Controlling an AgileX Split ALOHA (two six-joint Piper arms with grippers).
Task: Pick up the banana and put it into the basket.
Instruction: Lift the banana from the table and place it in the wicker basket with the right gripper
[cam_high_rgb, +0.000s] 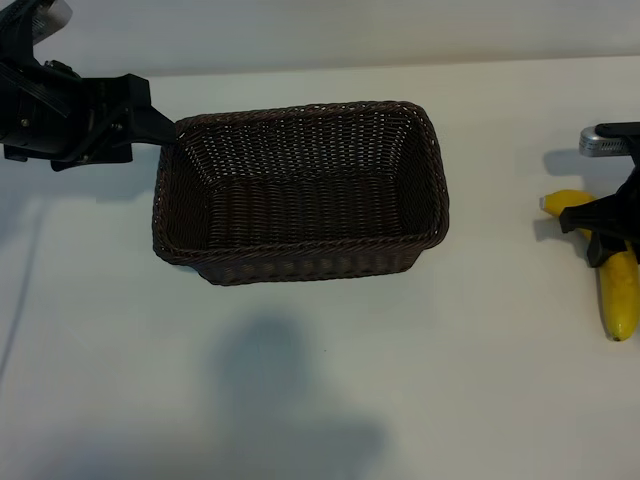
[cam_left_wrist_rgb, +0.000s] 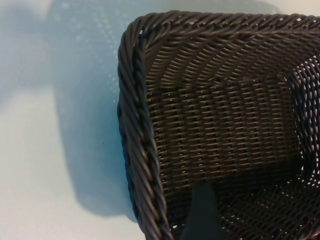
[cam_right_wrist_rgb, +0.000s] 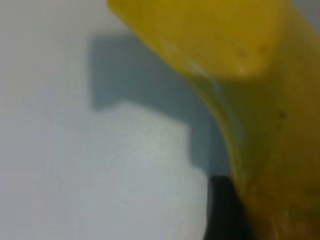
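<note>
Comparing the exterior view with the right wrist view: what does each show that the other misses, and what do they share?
Only the exterior view shows the basket, empty, with the left gripper at its rim, and the right gripper straddling the banana on the table. Only the right wrist view shows the banana's peel up close, with one dark finger against it. Both show the banana lying on the white table, outside the basket.

Exterior view looks steeply down on the table (cam_high_rgb: 300, 400). Wrist views sit close: left over basket (cam_left_wrist_rgb: 210, 125), right against banana (cam_right_wrist_rgb: 240, 75).
</note>
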